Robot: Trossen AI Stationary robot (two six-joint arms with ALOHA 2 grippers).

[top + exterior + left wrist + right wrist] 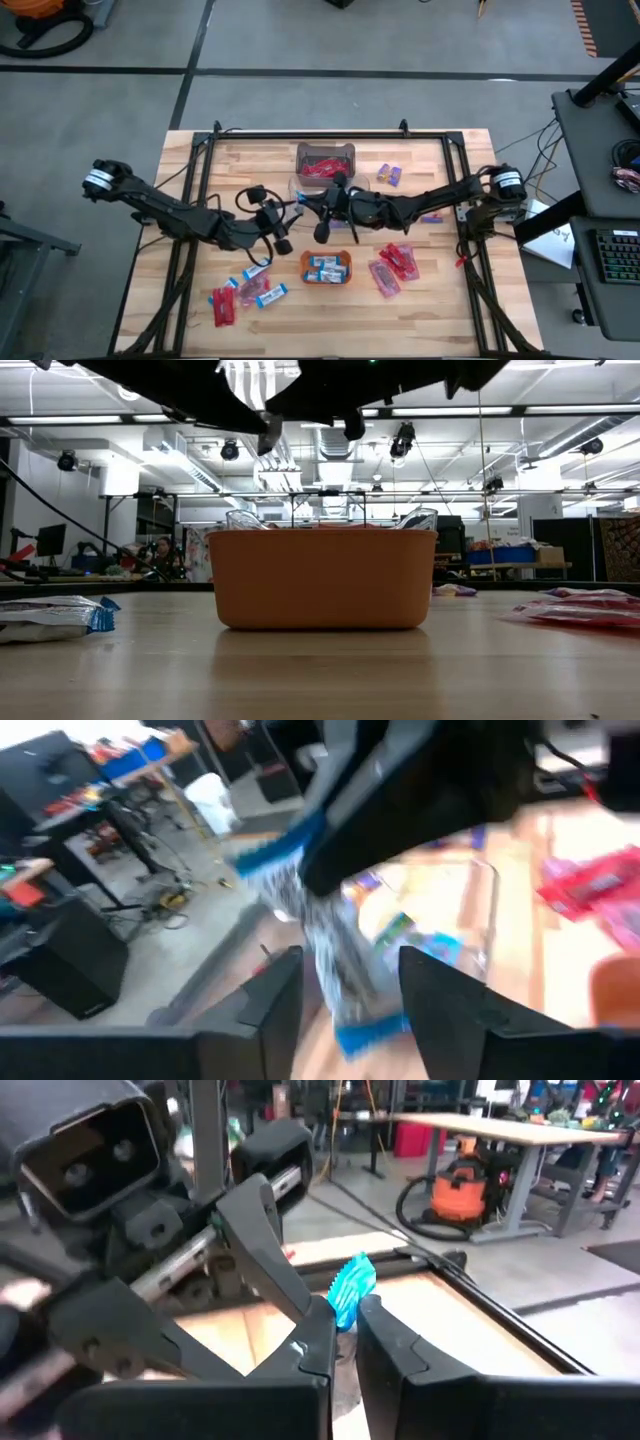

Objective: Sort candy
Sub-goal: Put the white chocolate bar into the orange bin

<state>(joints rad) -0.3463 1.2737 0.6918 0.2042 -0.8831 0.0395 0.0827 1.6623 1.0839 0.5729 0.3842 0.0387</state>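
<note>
Pale wooden planks make up the bench (440,300), flat and matt, with a thin black metal frame (330,133) round its edges; on it stand a clear plastic bin (325,158) holding red packets and a smooth, round-cornered orange tray (327,282) holding blue-and-white bars; the rest of the candy lies loose in small heaps, red packets (392,268) on the right, red and blue-and-white pieces (245,292) on the left, purple wrappers (389,174) near the far edge.

Both arms meet above the middle of the bench; the right gripper (345,1320) is clamped on a crinkly blue wrapper (351,1291), pinching it near its upper end so the frilled top sticks out; the left gripper (350,985) has its fingers apart with a blue-and-white bar (330,955) between them, and it does not seem to squeeze it.

Each sweet looks very light and soft; the film is likely slick and crushes easily, so a gentle pinch across the flat middle should hold better than one on a loose twisted end, which could slip out.
</note>
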